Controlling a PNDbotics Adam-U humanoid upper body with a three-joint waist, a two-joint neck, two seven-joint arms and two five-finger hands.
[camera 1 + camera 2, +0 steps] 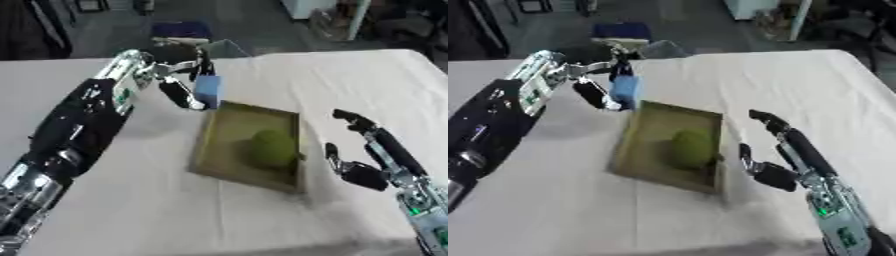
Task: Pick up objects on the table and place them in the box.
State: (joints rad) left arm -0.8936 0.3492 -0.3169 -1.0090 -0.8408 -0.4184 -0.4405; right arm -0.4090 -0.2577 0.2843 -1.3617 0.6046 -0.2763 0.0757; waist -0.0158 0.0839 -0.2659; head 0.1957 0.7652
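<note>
We find the counter [350,85], draped in a white cloth, bearing a shallow olive-brown box [248,145] at its middle, set slightly askew. The box is the landmark for all that follows.

Inside the box, toward its right wall, lies one green rounded object [273,147], fruit-like; we cannot name it more closely.

The left hand [179,75] is raised over the counter just off the box's far-left corner. Its fingers and thumb are closed around a light-blue block [207,90], which is roughly a cube, its lower end close above that corner's rim. We cannot tell whether block and rim touch.

In our judgement the coming move turns on one relation: the box's open floor lies to the right of the block and nearer the robot, so the block must travel inward over the rim before release. The left half of the box floor is bare; the green object sits well clear of that path. We see no obstruction.

The right hand [767,150] hovers just beside the box's right wall, fingers spread apart and holding nothing. It is idle and the farther of the two from the block.
</note>
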